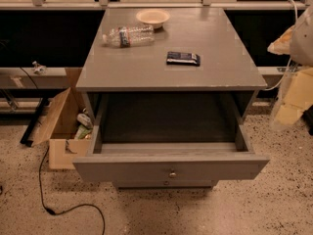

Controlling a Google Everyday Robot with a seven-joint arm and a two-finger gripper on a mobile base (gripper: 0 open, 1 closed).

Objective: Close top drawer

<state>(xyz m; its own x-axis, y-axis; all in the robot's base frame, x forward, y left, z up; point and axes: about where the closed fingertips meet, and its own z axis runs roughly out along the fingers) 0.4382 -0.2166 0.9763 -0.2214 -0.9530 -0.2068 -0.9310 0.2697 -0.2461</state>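
The top drawer (171, 166) of the grey cabinet (171, 58) is pulled far out toward me. Its flat grey front has a small brass knob (172, 174) at the centre, and its deep box looks empty. Below it, the edge of another drawer front (166, 183) with a like knob shows. My arm and gripper (289, 99) appear as a blurred white and yellowish shape at the right edge of the view. They are to the right of the cabinet and above the drawer's right corner, touching nothing.
On the cabinet top lie a plastic bottle (128, 35), a shallow bowl (153, 17) and a dark packet (183, 58). An open cardboard box (58, 126) with rubbish stands at the left of the cabinet. A black cable (63, 209) runs over the speckled floor.
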